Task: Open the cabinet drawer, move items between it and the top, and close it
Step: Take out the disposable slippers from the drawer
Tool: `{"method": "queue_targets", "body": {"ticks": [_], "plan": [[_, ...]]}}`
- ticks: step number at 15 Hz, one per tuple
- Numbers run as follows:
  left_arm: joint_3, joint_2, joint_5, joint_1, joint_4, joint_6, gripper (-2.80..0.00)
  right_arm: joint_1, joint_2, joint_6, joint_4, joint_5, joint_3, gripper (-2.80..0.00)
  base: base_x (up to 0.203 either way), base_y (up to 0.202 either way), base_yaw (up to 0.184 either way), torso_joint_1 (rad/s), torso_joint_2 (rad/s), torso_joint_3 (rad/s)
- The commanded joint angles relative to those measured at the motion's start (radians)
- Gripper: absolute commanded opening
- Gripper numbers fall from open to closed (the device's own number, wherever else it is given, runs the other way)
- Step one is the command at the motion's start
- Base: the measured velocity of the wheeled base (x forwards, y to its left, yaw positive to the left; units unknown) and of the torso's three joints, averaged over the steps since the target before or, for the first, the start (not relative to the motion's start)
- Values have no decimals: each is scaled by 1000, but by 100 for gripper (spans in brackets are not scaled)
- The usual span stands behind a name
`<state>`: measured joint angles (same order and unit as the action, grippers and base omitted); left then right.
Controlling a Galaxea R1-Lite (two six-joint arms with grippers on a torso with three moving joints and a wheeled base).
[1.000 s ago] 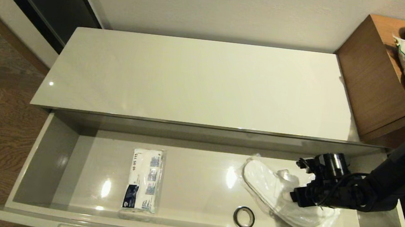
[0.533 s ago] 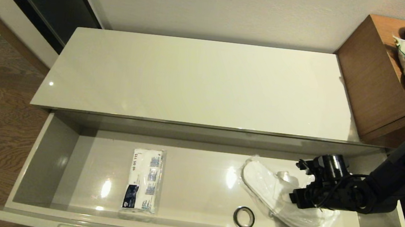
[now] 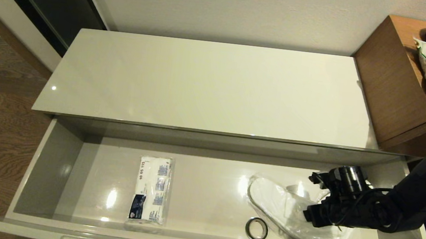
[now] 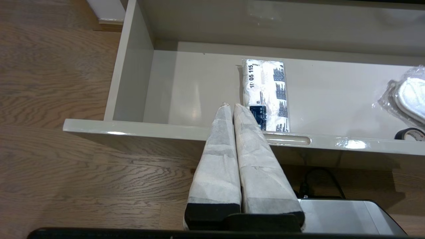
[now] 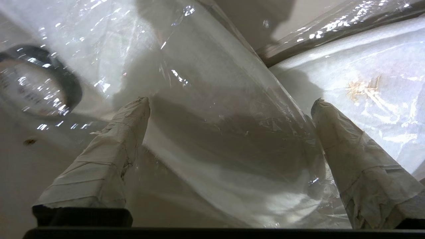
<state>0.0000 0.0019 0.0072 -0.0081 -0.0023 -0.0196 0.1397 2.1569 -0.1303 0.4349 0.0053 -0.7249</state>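
Below the head camera, the top [image 3: 208, 87] lies bare and glossy, nothing on it. Under it the cabinet drawer [image 3: 50, 158] stands pulled fully out toward me, so I count the opening step as done. Moving items up and closing the drawer are both left.

Largest thing inside: the slipper pack [image 3: 283, 208], white slippers in crinkly clear plastic, flat on the drawer floor at the right end. Its long axis runs on a diagonal. One rounded end points toward the drawer's back and the middle; the other end trails toward the front right corner, under my right arm. It is not squared to the drawer walls.

Next, the white packet with blue print [image 3: 152, 190], left of centre, long axis front to back. I leave that one alone. Smallest, the black ring [image 3: 256, 229], near the front wall and just beside the pack's near edge; I cannot tell if plastic touches it.

Right gripper [image 5: 229, 101] is down in the drawer over the pack. Wrist view shows its fingers [image 5: 109, 149] spread wide, straddling the wrapped slipper across its width, tips at or close to the plastic. Nothing clamped yet. My judgement: pick is set up, closing is the next call.

Left gripper [image 4: 230, 105] is parked outside the drawer front, fingers pressed together, holding nothing.
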Motion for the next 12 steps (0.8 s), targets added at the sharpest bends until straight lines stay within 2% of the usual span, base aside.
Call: {"method": "queue_targets", "body": {"ticks": [1,5,12], "plan": [[0,0,0,0,-1,0,-280,36,-64,-9,-3,1,36,0,0,0,0,0,0,0],[0,0,0,0,-1,0,-280,46,-70,-39,-22,1,37,0,0,0,0,0,0,0],[0,0,0,0,-1,0,-280,46,7,-41,-3,4,19,0,0,0,0,0,0,0]]}}
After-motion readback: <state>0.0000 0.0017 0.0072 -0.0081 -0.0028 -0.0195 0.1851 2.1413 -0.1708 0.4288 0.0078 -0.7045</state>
